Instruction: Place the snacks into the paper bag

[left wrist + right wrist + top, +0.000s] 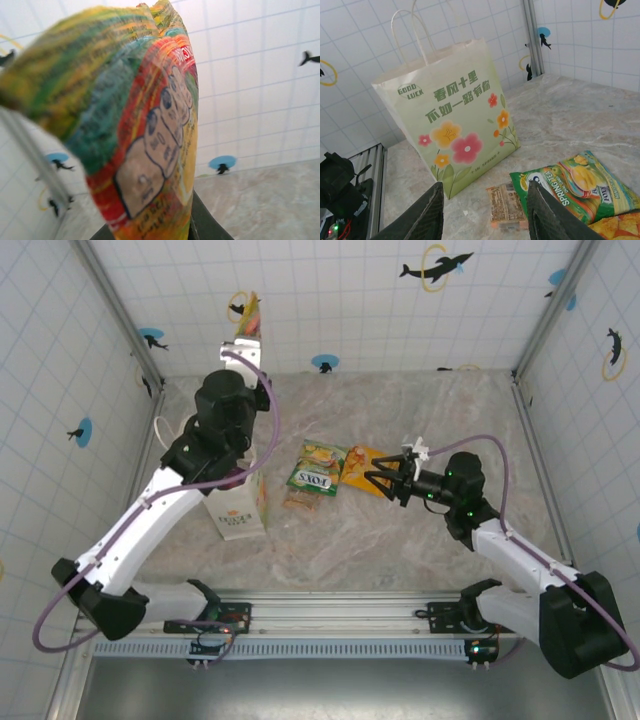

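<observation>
My left gripper (247, 348) is clamped on a colourful packet (135, 125) held high near the paper bag (240, 510); I'd centre it over the mouth, then lower before releasing. My right gripper (485, 212) hangs, fingers apart, near the green packet (555, 187) on the table (400, 550).

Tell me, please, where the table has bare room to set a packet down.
Free: the table between back wall and snacks, and its near strip before the base rail. Crowded: the middle, from paper bag to right gripper.
</observation>
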### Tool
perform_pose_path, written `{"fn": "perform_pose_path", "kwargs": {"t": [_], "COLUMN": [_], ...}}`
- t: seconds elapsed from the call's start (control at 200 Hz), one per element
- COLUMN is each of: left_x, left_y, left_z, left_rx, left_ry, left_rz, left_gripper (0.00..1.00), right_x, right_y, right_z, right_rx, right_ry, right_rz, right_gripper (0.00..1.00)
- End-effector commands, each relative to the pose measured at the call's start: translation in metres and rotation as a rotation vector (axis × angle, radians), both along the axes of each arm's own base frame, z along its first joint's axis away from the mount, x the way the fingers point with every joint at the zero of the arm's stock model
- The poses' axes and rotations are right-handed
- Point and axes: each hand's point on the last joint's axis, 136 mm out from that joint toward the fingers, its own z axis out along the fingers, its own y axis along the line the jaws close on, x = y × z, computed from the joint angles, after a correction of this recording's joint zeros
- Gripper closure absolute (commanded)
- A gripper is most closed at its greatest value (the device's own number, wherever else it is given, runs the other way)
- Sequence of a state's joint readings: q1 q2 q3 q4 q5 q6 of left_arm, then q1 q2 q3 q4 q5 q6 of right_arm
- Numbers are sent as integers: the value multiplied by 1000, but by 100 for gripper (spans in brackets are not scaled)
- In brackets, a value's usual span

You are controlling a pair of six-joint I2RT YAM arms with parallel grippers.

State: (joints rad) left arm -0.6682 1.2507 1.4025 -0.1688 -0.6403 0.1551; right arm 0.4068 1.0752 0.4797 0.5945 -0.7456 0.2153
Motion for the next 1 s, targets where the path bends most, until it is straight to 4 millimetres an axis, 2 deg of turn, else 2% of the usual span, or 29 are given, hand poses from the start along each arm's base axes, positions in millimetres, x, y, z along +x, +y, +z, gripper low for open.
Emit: {"fn": "perform_pose_path", "kwargs": {"t": [0.0, 0.15, 0.34, 0.625, 0.806, 0.996], "left_x": [-22, -36, -46, -55, -60, -57], "left_y": [42, 65, 76, 79, 77, 72], "left_z": [26, 16, -4, -34, -62, -95], "left_rx": [-31, -16, -30, -82, -126, -122], "left_ry": [-111, -104, -55, 17, 79, 152], "left_rz": [151, 230, 255, 233, 205, 207], "left_gripper": [100, 100, 100, 99, 98, 98], "right_x": [1, 1, -2, -4, -6, -7], "right_y": [3, 7, 15, 20, 19, 20], "right_z": [9, 4, -4, -7, -10, -10], "right_rx": [-3, -10, -22, -29, -32, -32], "right_ry": [-36, -21, -3, 7, 7, 11], "right_rz": [0, 4, 21, 38, 34, 42], "right_gripper": [54, 54, 54, 55, 55, 55]}}
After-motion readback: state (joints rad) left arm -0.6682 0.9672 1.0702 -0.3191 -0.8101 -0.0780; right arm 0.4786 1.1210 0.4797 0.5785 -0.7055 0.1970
